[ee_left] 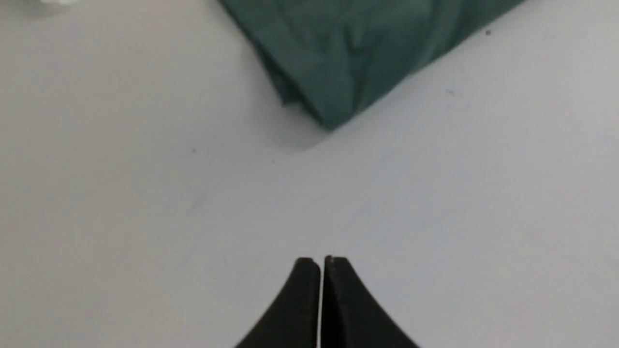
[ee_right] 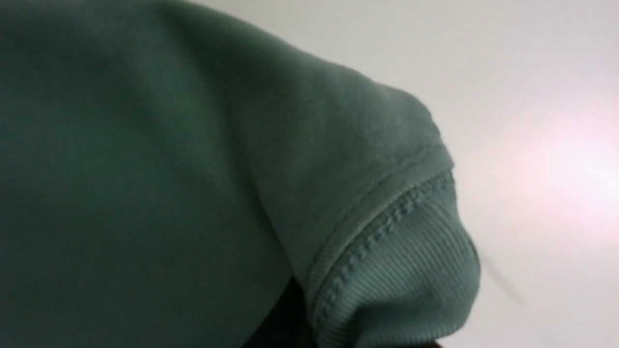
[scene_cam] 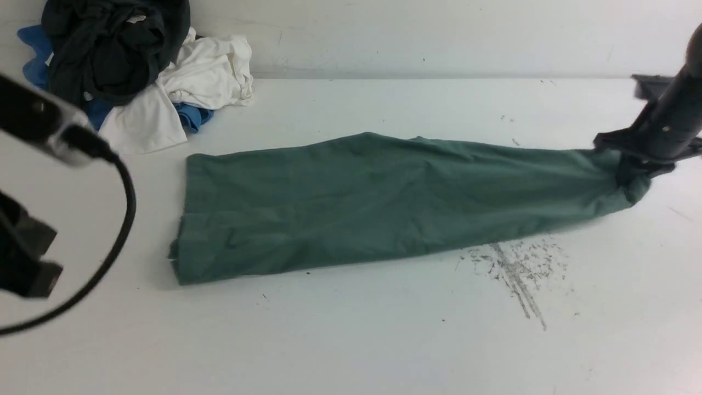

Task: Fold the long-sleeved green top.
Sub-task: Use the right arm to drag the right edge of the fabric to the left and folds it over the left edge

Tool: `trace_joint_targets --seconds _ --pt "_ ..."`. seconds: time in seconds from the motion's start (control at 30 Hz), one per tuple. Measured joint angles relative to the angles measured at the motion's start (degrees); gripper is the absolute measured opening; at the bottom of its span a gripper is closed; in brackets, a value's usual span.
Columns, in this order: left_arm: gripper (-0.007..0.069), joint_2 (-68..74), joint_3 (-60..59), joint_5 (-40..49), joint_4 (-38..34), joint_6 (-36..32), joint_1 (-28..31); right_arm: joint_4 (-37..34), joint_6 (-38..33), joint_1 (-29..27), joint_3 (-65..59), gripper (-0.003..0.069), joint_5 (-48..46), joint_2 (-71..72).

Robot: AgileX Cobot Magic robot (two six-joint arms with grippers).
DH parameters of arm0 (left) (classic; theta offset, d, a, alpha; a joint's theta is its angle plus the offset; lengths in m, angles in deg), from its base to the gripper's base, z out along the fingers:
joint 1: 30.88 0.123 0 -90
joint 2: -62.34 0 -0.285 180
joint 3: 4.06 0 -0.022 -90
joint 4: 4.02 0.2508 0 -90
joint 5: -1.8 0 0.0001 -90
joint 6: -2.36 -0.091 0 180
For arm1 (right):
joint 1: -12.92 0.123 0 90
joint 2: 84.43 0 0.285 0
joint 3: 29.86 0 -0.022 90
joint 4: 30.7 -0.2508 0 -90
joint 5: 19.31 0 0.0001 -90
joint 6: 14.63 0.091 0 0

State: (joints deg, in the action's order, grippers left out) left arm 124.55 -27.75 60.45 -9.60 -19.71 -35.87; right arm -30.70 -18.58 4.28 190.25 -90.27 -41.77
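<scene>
Right gripper (scene_cam: pixel 632 171) pinches the green long-sleeved top (scene_cam: pixel 384 203) at its right end; left gripper (ee_left: pixel 321 263) hovers closed, empty, over the tabletop (scene_cam: pixel 351 340). A level carry leftward should fold it squarely.

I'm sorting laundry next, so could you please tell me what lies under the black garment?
A white garment and blue cloth stick out from beneath the black garment; whatever else it covers is hidden.

Bright even light, soft shadows; rt wrist view: pink glare, top (ee_right: pixel 193 169) blurry.
</scene>
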Motion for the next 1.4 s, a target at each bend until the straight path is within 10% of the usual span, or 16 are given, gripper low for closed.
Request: trace_joint_targets --seconds 0.33,0.8,1.23,1.4 --pt "-0.0007 -0.2 -10.1 -14.2 -2.9 0.2 0.0 -5.8 2.8 3.6 0.1 0.0044 -0.6 16.0" --pt "-0.0007 -0.1 -10.1 -13.9 -7.9 -0.3 0.0 -23.7 -0.8 34.8 -0.1 0.0052 11.8 -0.1" --pt "-0.0007 -0.1 -10.1 -13.9 -9.2 -0.4 0.0 -33.6 -11.0 37.0 -0.1 0.0397 16.3 1.1" --pt "-0.0007 -0.1 -10.1 -13.9 -9.5 -0.4 0.0 -30.3 -13.9 37.0 0.0 0.0386 11.1 2.0"
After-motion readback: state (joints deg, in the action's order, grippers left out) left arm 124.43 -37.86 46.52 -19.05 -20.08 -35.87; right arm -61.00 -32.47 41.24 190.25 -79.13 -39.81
